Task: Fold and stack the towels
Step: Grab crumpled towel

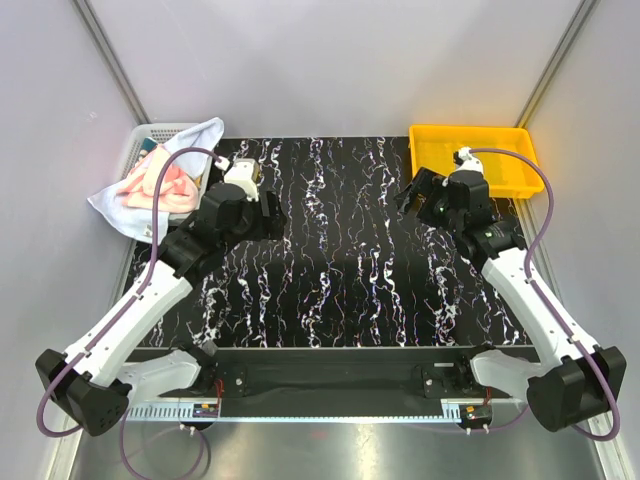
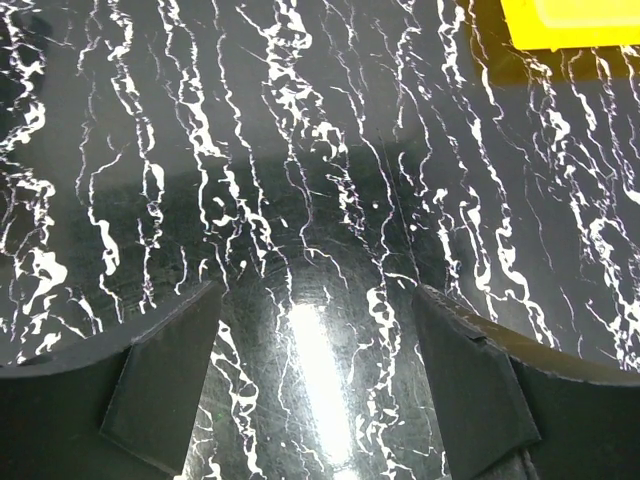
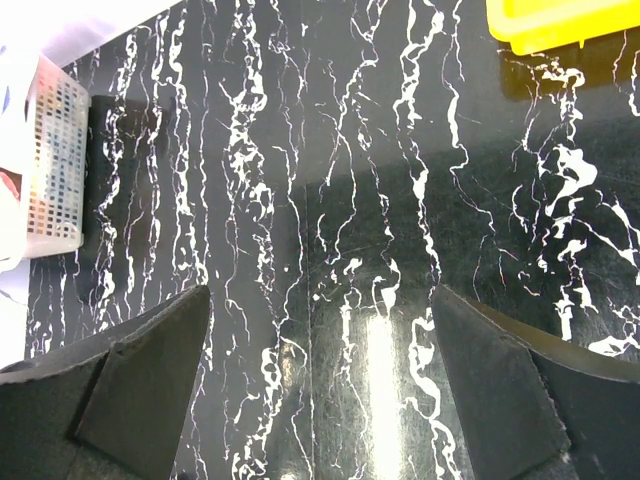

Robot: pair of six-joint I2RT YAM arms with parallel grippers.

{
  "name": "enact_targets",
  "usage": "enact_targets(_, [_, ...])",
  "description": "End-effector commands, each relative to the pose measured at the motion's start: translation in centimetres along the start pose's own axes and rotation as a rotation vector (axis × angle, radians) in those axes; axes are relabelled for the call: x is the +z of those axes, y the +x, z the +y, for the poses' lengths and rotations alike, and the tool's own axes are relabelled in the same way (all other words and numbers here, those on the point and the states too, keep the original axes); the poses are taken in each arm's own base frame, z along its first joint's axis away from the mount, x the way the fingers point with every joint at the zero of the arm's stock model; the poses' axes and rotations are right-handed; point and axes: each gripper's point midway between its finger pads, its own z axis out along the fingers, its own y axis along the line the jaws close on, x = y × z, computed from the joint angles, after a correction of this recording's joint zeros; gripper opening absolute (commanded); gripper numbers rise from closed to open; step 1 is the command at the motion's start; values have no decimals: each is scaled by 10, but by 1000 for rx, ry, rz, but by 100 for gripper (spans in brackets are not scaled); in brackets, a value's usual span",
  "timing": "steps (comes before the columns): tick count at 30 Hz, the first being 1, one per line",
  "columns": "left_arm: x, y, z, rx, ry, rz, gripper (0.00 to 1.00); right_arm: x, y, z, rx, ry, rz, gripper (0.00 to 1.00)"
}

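Top external view: folding not yet begun, our left gripper [image 2: 318,300] and right gripper [image 3: 320,300] gape empty; next we fetch towels [image 1: 160,182] from the table's [image 1: 340,280] far-left corner.

- Bright, even overhead light; top view sharp.
- Glossy table [image 2: 150,150] shows white glare toward 6 o'clock in both wrist views.
- The left gripper [image 2: 318,292] has fingers at 7 and 5 o'clock, dark and soft-edged.
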Motion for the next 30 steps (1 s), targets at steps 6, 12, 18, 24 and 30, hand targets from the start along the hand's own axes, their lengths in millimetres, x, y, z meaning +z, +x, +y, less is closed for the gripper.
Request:
enact_targets(6, [-5, -51, 34, -103, -229, -134, 84, -9, -17, 11, -35, -39, -54, 100])
enact_targets(12, [21, -77, 113, -330, -423, -181, 84, -2, -8, 13, -38, -45, 1, 100])
enact_targets(18, [56, -85, 222, -452, -697, -181, 84, -2, 7, 25, -8, -122, 65, 100])
enact_targets(24, [87, -74, 294, -484, -875, -93, 82, -2, 20, 21, -6, -131, 94, 100])
enact_targets(30, [110, -66, 317, -495, -920, -15, 79, 0, 22, 20, 0, -125, 99, 100])
